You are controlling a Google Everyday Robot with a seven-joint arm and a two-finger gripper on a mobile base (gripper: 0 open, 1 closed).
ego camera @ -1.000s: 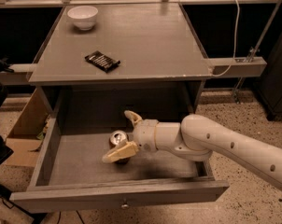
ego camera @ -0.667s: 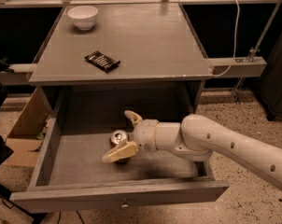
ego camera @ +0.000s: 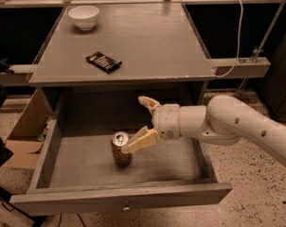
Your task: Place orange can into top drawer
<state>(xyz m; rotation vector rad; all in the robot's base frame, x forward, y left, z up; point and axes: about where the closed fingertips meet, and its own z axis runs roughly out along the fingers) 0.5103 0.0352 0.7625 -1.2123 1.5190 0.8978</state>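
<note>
The orange can [ego camera: 120, 151] stands upright on the floor of the pulled-out top drawer [ego camera: 129, 196], left of centre, silver top up. My gripper [ego camera: 134, 125] is inside the drawer just right of the can, fingers spread wide and empty. The near finger [ego camera: 142, 140] overlaps the can's upper right edge in this view. The far finger [ego camera: 149, 103] points toward the back of the drawer.
On the cabinet top [ego camera: 152, 46] lie a flat dark snack bar [ego camera: 103, 62] and a white bowl [ego camera: 84, 17] at the back left. A cardboard box [ego camera: 24, 126] stands on the floor to the drawer's left. A cable [ego camera: 237, 37] hangs at the right.
My gripper has drawn back to the right and up, off the can. The can stays standing in the drawer where it was.
</note>
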